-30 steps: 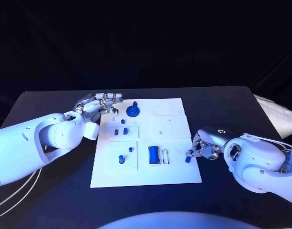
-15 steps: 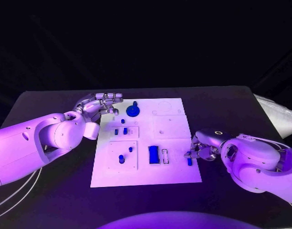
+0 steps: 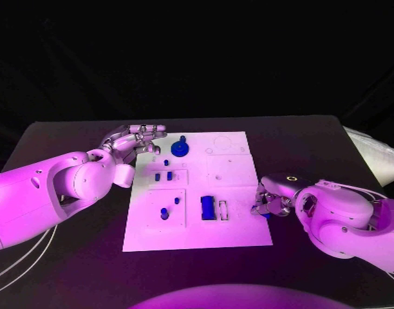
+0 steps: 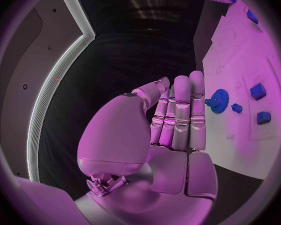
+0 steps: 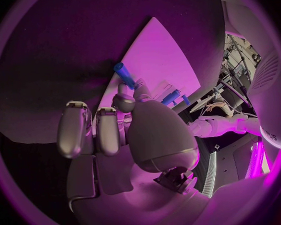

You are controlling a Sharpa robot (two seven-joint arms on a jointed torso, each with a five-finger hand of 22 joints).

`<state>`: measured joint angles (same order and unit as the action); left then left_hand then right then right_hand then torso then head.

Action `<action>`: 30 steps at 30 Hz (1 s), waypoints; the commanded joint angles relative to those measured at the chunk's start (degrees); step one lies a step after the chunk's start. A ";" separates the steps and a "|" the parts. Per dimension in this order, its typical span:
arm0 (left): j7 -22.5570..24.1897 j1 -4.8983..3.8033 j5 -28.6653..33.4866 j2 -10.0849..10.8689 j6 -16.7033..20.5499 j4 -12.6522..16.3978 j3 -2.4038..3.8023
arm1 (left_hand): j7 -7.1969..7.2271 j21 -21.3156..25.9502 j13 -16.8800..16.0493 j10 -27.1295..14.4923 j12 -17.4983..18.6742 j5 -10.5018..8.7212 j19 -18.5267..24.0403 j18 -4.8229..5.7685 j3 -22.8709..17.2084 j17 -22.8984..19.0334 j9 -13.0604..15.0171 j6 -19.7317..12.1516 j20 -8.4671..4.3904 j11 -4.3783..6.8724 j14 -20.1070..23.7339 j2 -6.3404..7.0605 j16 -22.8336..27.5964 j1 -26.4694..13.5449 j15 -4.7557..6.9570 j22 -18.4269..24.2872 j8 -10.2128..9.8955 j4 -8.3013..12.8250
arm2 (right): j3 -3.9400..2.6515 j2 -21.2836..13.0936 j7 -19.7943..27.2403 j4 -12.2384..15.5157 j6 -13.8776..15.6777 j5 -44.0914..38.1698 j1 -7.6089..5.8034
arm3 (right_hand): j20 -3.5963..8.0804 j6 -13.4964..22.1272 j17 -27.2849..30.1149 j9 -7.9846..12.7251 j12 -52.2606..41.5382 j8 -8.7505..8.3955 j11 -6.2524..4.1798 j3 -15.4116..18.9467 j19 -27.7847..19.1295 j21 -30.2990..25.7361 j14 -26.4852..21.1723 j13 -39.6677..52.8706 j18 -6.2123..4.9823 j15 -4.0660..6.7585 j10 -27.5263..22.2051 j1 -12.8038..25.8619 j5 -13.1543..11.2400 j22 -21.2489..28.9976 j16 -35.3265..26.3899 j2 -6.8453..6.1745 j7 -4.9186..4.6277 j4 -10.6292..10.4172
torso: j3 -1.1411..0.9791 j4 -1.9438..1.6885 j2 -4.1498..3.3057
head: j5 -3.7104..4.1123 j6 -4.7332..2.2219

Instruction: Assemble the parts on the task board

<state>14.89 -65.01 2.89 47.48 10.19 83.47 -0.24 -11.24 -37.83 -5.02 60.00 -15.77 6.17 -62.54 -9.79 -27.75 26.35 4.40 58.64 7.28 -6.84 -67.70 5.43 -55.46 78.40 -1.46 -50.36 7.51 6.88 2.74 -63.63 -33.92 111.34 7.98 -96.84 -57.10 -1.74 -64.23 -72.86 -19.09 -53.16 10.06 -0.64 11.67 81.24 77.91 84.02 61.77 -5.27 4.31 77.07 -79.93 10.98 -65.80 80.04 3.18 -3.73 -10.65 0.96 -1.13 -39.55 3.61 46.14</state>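
Note:
The white task board [image 3: 234, 174] lies mid-table. On it are a blue gear [image 3: 179, 150], a blue rectangular block [image 3: 206, 207] and several small blue pieces such as one [image 3: 165, 214] near the left side. My right hand [image 3: 272, 201] is at the board's right edge and pinches a small blue peg [image 5: 123, 74] between thumb and fingertip; the peg's end [image 3: 264, 214] shows just under the hand. My left hand [image 3: 138, 136] is at the board's far left corner, fingers straight, holding nothing. In the left wrist view this hand [image 4: 176, 122] is close beside the gear [image 4: 218, 101].
A white bag [image 3: 383, 158] lies off the table's right edge. White cables [image 3: 11, 264] run along the near left. Black table surface [image 3: 299, 138] surrounds the board on all sides.
My right hand has shifted slightly along the board's right edge with the blue peg still in it. The left hand has stayed where it was.

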 commanded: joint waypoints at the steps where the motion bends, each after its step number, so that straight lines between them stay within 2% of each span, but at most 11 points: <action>1: 0.29 0.01 -0.17 -0.08 -1.07 0.03 0.03 | 0.04 0.32 0.06 -0.51 -0.27 0.24 -0.08 -0.72 0.39 -0.07 -0.07 -0.47 -0.15 -0.07 0.48 -0.49 0.27 0.00 -0.09 0.08 0.32 -0.07 | 0.21 0.05 -0.06 0.05 -3.57 -1.28 0.35 | 0.09 -0.57 -0.07 0.07 0.28 -0.29 -0.16 0.01 0.40 0.27 3.13 0.05 0.75 0.33 0.33 -0.59 -0.35 -0.06 0.21 -0.08 0.00 0.41 | 0.02 0.01 0.02 | 0.12 0.12; 10: 0.20 0.03 -0.18 -0.06 -1.16 0.02 0.03 | 0.04 0.32 0.06 -0.51 -0.27 0.24 -0.08 -0.72 0.39 -0.07 -0.07 -0.47 -0.15 -0.07 0.48 -0.49 0.27 0.00 -0.09 0.08 0.32 -0.07 | 0.22 -0.16 -0.05 0.37 -3.68 -2.63 0.42 | -0.02 -0.52 0.12 0.06 0.88 -0.58 0.10 0.62 0.31 0.16 3.07 -0.24 0.74 0.15 0.20 0.79 -0.98 0.09 0.06 -0.91 -0.28 -0.14 | -0.01 -0.03 0.01 | 0.12 0.11; 22: 0.15 0.07 -0.18 -0.01 -1.16 0.02 0.03 | 0.01 0.45 0.11 -0.79 -0.64 0.25 -0.07 -0.72 0.58 -0.29 -0.09 -0.62 -0.12 -0.10 0.56 -0.60 0.24 -0.04 -0.12 0.17 0.47 0.05 | 0.22 -0.70 0.19 0.97 -3.27 -5.60 0.44 | -0.25 -0.18 0.44 -0.03 2.14 -1.03 0.37 1.40 0.05 -0.15 2.96 -0.93 0.65 -0.07 -0.32 2.61 -2.19 0.51 -0.24 -2.77 -0.53 -0.99 | -0.04 0.04 0.00 | 0.19 0.08; 27: 0.13 0.09 -0.18 0.02 -1.15 0.02 0.03 | -0.02 0.48 0.13 -0.88 -0.67 0.25 -0.06 -0.72 0.62 -0.33 -0.10 -0.69 -0.12 -0.12 0.58 -0.57 0.24 -0.07 -0.13 0.18 0.46 0.07 | 0.21 -1.14 0.34 1.31 -3.98 -6.22 0.44 | -0.28 -0.17 0.40 -0.07 2.19 -1.06 0.37 1.36 0.04 -0.15 2.97 -0.92 0.65 -0.09 -0.36 2.52 -2.16 0.48 -0.24 -3.11 -0.52 -0.93 | -0.01 0.00 0.02 | 0.27 0.09; 30: 0.14 0.11 -0.18 0.02 -1.19 0.02 0.03 | -0.02 0.48 0.13 -0.88 -0.67 0.25 -0.06 -0.72 0.62 -0.33 -0.10 -0.69 -0.12 -0.12 0.58 -0.57 0.24 -0.07 -0.13 0.18 0.46 0.07 | 0.21 -1.33 0.44 1.41 -4.94 -6.37 0.44 | -0.27 -0.25 0.37 -0.18 2.19 -1.09 0.30 0.58 0.04 -0.12 2.97 -0.82 0.66 -0.05 -0.38 1.09 -1.97 0.37 -0.26 -2.95 -0.47 -0.16 | 0.00 0.03 0.03 | 0.28 0.09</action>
<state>14.79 -64.91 2.88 47.54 10.11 83.43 -0.24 -11.25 -37.49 -4.96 59.47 -16.21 6.17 -62.54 -9.78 -27.36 26.11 4.35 58.23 7.28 -6.95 -67.49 5.43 -55.46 78.39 -1.66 -50.24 7.77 6.97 2.86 -64.88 -33.69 112.71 5.64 -101.53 -56.83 -1.75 -64.51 -72.47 -19.19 -51.24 9.22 -0.43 12.39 81.24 77.91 84.02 60.89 -5.27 4.32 76.84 -78.18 9.07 -65.35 80.04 -0.03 -3.86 -11.05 0.93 -1.11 -39.54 3.88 46.24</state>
